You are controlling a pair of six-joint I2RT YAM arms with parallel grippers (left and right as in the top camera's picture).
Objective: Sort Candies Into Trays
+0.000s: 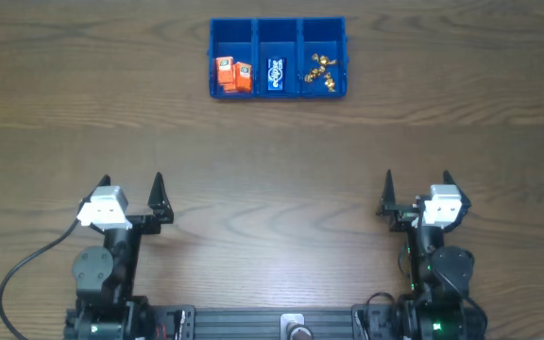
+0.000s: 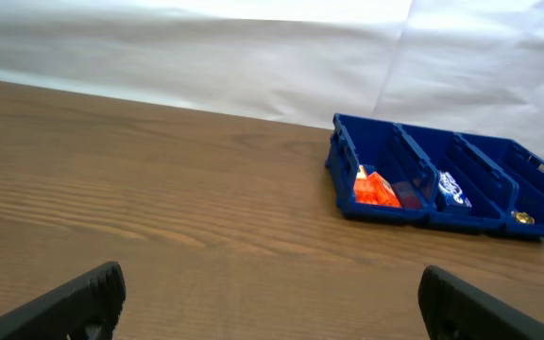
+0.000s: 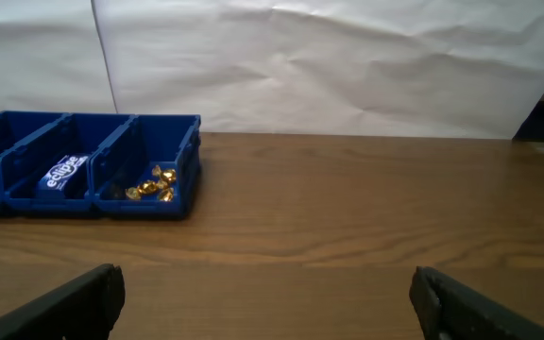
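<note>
A blue plastic tray with three side-by-side compartments (image 1: pixel 232 36) sits on the brown wood-grain table (image 1: pixel 272 151) at the far side, well apart from both arms and roughly midway between them. The compartment on the left arm's side holds orange wrapped candies (image 1: pixel 233 75), the middle one a single blue wrapped candy with white print (image 1: pixel 275 73), and the one on the right arm's side a small heap of gold foil-wrapped candies (image 1: pixel 319 72). The left gripper (image 1: pixel 131 181) hangs near its base with its two black fingers spread wide and nothing between them; the right gripper (image 1: pixel 417 178) is likewise drawn back near its base, fingers apart and holding nothing. A white sheet (image 3: pixel 329 66) hangs behind the table's far edge
</note>
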